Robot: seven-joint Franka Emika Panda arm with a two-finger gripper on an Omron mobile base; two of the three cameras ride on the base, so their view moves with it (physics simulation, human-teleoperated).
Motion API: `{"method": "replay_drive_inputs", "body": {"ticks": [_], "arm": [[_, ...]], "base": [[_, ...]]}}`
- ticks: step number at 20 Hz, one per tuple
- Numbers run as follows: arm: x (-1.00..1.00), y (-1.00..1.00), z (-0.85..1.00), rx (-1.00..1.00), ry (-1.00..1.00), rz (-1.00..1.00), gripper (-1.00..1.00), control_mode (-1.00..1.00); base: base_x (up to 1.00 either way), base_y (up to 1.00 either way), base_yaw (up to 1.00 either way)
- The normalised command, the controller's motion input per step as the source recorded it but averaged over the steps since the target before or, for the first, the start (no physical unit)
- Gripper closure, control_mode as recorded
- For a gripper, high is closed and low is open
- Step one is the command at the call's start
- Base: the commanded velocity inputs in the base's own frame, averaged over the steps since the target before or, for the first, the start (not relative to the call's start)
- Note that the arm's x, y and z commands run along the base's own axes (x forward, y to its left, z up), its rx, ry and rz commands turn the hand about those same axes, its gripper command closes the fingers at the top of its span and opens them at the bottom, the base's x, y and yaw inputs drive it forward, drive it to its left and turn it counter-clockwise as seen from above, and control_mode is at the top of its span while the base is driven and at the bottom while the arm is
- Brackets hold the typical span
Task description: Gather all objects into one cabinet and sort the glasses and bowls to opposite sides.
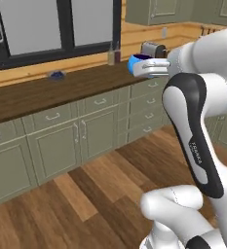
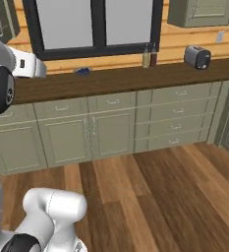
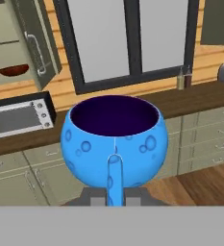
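Note:
In the hand view the small bright blue mug [image 3: 114, 139] sits close in front, its dark inside facing up, and my gripper [image 3: 114, 168] is shut on its near wall, with one dark finger [image 3: 114, 180] showing against the outside. From the left base view the blue mug [image 1: 136, 65] hangs above the counter's right part at the end of my gripper [image 1: 150, 68]. The grey-green wall cabinet [image 3: 7, 53] stands open at the upper left, its door [image 3: 36, 43] swung out. The dark red-brown bowl [image 3: 13, 70] lies on a shelf inside.
A long dark wooden counter [image 1: 47, 92] runs under a window. On it are a microwave [image 3: 19, 117], a toaster [image 2: 197, 56], two bottles [image 2: 149, 56] and a small blue object [image 2: 82, 71]. Drawer and door fronts line the wall below; wood floor lies ahead.

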Motion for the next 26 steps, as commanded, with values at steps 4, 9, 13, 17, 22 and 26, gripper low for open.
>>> {"method": "replay_drive_inputs", "body": {"ticks": [4, 9, 13, 17, 22, 26], "arm": [[0.00, 0.00, 0.00, 0.00, 0.00, 0.00, 1.00, 1.00], [0.00, 0.00, 0.00, 0.00, 0.00, 0.00, 1.00, 1.00], [0.00, 0.00, 0.00, 0.00, 0.00, 0.00, 1.00, 1.00], [0.00, 0.00, 0.00, 0.00, 0.00, 0.00, 1.00, 1.00], [0.00, 0.00, 0.00, 0.00, 0.00, 0.00, 1.00, 1.00], [0.00, 0.00, 0.00, 0.00, 0.00, 0.00, 1.00, 1.00]], "base": [[0.00, 1.00, 0.13], [-0.03, 1.00, 0.18], [-0.01, 1.00, 0.22], [0.33, 0.92, 0.19], [0.90, 0.74, 0.19], [0.81, 0.57, 0.18]]}}
